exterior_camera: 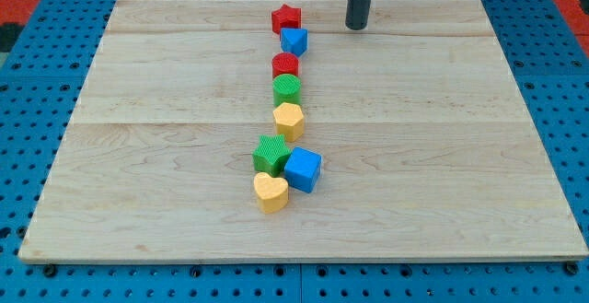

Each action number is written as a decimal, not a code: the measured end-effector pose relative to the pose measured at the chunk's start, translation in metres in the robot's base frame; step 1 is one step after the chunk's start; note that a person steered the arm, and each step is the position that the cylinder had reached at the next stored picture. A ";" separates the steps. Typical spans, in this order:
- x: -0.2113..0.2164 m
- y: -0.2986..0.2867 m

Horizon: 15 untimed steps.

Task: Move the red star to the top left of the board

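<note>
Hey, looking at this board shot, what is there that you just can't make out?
- Camera view: the rod above my tip is cut off by the view's top edge.
- The blue block hides the red star's lower point; contact can't be told.
- The red block beneath is part hidden by the green block; lower part unseen.

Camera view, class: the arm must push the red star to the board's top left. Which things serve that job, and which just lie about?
Job:
red star
my tip, to the star's right, apart
board

Lying about:
blue block
red cylinder
green cylinder
yellow hexagon
green star
blue cube
yellow heart
</note>
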<state>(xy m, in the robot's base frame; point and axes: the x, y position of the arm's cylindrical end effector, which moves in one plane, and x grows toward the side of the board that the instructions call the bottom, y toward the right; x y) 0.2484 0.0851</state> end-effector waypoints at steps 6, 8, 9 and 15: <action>0.023 -0.126; -0.006 -0.074; -0.042 -0.132; -0.022 -0.232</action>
<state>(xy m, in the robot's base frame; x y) 0.2266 -0.1466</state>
